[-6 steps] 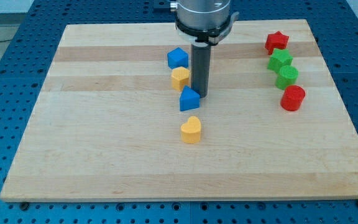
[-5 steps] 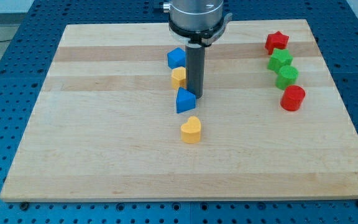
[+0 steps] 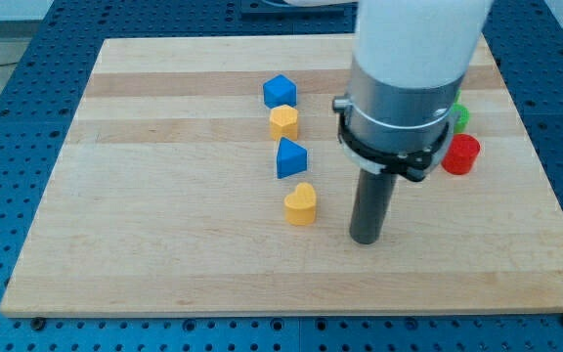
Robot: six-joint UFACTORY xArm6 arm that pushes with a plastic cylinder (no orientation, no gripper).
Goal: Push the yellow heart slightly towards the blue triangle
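One open gap separates my tip from yellow heart.

Arm hides most of green block.

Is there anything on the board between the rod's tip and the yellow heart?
No. In the camera view, only bare wood lies between my tip and the yellow heart, which sits to the view's left of it.
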